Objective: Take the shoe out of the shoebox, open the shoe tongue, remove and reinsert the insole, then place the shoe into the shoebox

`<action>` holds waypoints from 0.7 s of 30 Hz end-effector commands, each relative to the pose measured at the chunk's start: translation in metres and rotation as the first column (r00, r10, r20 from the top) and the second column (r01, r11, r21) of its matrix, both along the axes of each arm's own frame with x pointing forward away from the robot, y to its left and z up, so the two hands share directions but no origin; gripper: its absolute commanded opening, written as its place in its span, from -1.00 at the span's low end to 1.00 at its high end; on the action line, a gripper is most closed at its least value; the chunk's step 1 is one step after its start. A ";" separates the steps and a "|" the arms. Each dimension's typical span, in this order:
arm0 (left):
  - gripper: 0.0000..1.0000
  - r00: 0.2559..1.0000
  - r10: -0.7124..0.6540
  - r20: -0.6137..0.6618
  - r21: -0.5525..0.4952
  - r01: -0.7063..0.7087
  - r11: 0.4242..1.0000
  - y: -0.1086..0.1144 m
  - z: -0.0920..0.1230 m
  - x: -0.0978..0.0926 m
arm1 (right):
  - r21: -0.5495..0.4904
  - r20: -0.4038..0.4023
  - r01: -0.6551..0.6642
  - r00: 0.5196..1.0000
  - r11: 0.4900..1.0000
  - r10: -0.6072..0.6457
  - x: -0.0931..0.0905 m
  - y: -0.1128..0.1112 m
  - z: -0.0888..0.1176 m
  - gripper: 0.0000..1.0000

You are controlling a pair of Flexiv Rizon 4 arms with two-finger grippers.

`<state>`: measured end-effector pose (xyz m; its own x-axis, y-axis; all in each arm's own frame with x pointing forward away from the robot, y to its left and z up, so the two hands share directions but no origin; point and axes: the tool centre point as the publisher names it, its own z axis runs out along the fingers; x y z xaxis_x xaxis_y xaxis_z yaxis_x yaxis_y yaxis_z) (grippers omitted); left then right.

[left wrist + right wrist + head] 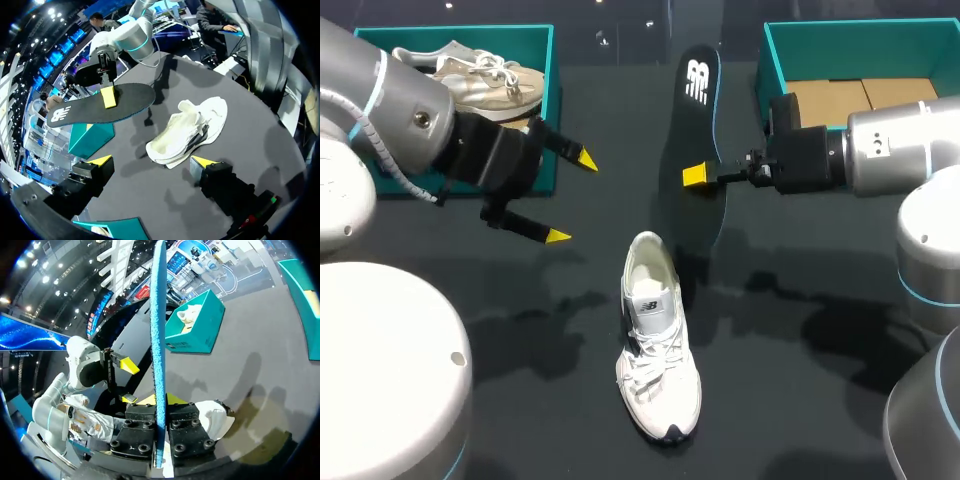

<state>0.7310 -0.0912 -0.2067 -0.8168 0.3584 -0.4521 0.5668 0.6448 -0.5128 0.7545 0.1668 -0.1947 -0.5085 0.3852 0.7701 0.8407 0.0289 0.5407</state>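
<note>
The right gripper [696, 177] was clamped on the insole [698, 130], both fingers pinching it partway along its length and holding it aloft. The insole's long axis ran across those fingers, one end reaching far beyond them and the other pointing toward the shoe [655, 340]. The shoe sat sole-down, below and to one side of the fingers. Its axis was roughly in line with the insole's, and its heel opening was at the end nearest the insole. Reinsertion would likely need that near end tipped down into the opening. The left gripper [572, 198] hung empty with its fingers wide, the shoe ahead of them and apart. It looked well placed to steady the shoe.
</note>
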 end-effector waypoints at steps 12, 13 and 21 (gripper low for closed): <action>1.00 0.940 0.128 -0.315 0.182 -0.072 0.981 -0.003 -0.020 -0.002 | -0.052 0.066 -0.025 0.997 0.998 0.028 0.004 0.012 -0.011 -1.00; 1.00 0.940 0.128 -0.315 0.182 -0.072 0.981 -0.003 -0.020 -0.002 | -0.052 0.066 -0.025 0.997 0.998 0.028 0.004 0.012 -0.011 -1.00; 1.00 0.940 0.128 -0.315 0.182 -0.072 0.981 -0.003 -0.020 -0.002 | -0.052 0.066 -0.025 0.997 0.998 0.028 0.004 0.012 -0.011 -1.00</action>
